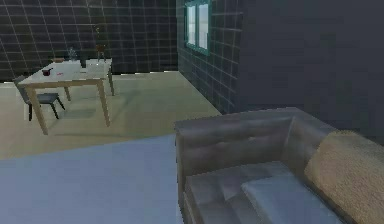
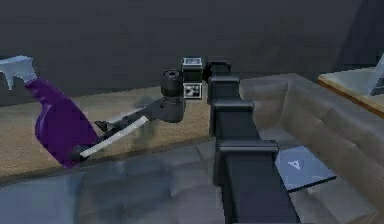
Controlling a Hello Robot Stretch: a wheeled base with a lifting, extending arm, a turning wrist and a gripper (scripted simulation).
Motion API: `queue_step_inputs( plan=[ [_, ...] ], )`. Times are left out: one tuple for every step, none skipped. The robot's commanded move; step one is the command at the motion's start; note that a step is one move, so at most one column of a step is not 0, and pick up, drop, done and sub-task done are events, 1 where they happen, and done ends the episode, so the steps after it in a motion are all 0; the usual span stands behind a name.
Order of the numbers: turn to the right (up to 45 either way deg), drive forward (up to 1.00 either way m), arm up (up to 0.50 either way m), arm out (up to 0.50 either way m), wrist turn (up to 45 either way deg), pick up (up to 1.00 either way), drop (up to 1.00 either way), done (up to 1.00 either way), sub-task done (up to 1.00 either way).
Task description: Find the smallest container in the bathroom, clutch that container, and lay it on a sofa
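A purple spray bottle (image 2: 55,122) with a pale blue trigger head hangs tilted at the arm side view's left, clear of the floor and the seat. My gripper (image 2: 90,143) holds it at its far end, its two thin fingers running along the bottle's lower side. The dark arm (image 2: 240,130) reaches out over a grey leather sofa (image 2: 310,110). In the forward view the same sofa (image 1: 250,150) stands at the lower right, with a tan throw draped over its backrest.
A flat grey pad (image 2: 300,168) lies on the sofa seat. A light wooden table (image 1: 70,78) with small things on it and a chair (image 1: 45,102) stand at the back left. Dark tiled walls and a window (image 1: 198,22) lie behind, and open floor lies between table and sofa.
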Motion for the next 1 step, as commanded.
queue_step_inputs(
  plan=[
    [0.0,0.00,0.00,0.00,45.0,0.00,0.00,0.00,0.00]
  ],
)
